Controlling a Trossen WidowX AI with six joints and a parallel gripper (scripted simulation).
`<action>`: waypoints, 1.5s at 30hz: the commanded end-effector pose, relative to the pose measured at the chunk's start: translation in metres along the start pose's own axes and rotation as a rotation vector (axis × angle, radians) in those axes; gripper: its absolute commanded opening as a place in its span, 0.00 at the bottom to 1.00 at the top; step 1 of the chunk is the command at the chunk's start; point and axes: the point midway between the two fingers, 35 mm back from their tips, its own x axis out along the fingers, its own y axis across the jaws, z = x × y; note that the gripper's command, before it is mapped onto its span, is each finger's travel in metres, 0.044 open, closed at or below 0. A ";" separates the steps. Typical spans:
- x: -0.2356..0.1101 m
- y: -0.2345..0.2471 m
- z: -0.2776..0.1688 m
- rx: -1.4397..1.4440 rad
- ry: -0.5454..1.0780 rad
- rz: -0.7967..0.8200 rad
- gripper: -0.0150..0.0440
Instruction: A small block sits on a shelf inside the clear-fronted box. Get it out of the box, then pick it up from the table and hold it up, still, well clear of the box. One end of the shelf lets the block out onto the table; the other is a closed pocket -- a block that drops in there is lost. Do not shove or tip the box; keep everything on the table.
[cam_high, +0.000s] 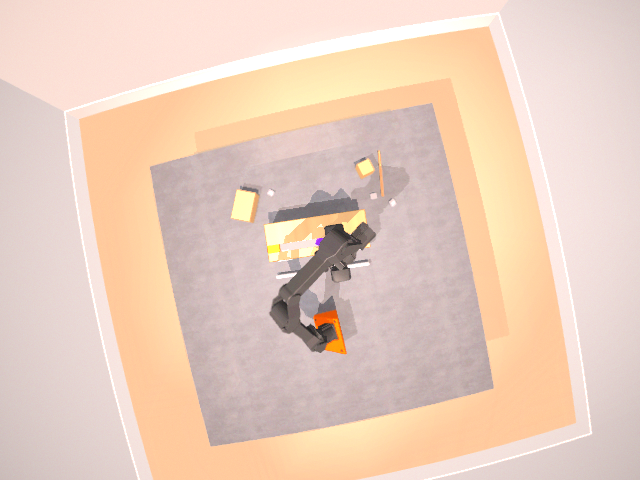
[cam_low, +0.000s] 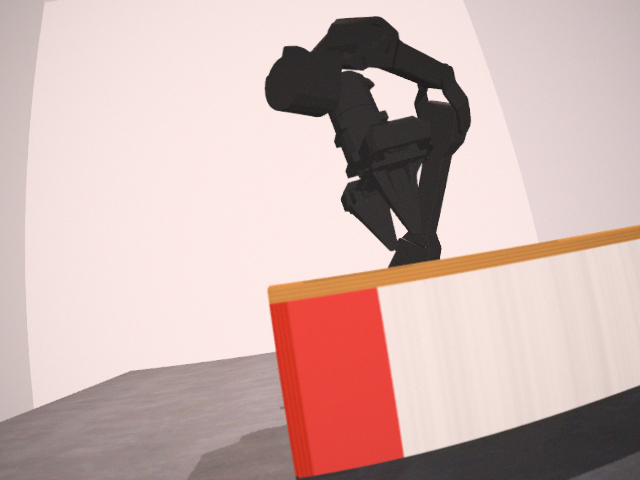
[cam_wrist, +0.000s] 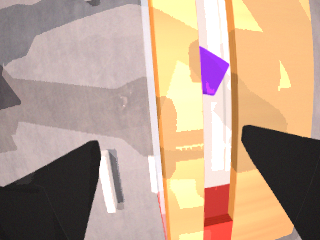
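The small purple block (cam_wrist: 212, 71) is judged light and rigid; opposite flat faces should be gripped. The gripper (cam_wrist: 180, 180) is spread apart, empty.

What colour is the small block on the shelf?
Purple block; clearest in the wrist view.

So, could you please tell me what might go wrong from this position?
1. The purple block lies mid-shelf, with the red end nearest the gripper; a push toward the wrong end could lose it, and I cannot tell which end is closed.
2. The open jaws hang just above the box; descending carelessly might shove it.
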 end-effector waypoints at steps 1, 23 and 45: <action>0.004 0.001 0.002 -0.021 -0.014 0.009 0.93; 0.035 0.001 -0.003 -0.011 -0.026 0.016 0.93; 0.070 0.005 -0.007 0.002 -0.040 0.026 0.93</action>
